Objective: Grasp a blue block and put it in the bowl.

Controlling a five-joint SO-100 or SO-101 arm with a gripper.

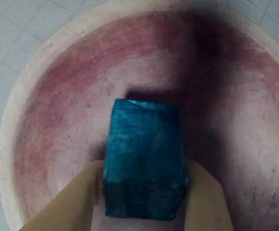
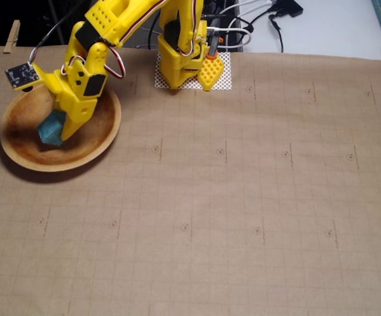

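Observation:
The blue block (image 1: 145, 161) is teal and mottled and sits between my two yellow fingers (image 1: 76, 202) in the wrist view. My gripper (image 1: 144, 197) is shut on it. Below it lies the wooden bowl (image 1: 47, 62), whose reddish-brown inside fills most of that view. In the fixed view the bowl (image 2: 19, 155) rests at the left of the table, and the yellow gripper (image 2: 57, 135) reaches down into it with the blue block (image 2: 49, 128) at its tip, low over the bowl's floor. Whether the block touches the floor I cannot tell.
The arm's yellow base (image 2: 183, 62) stands on a white mesh pad (image 2: 223, 79) at the back. Brown gridded paper (image 2: 243, 197) covers the table. Cables (image 2: 256, 20) run behind the base, and wooden clips (image 2: 11, 36) pin the paper's far edge.

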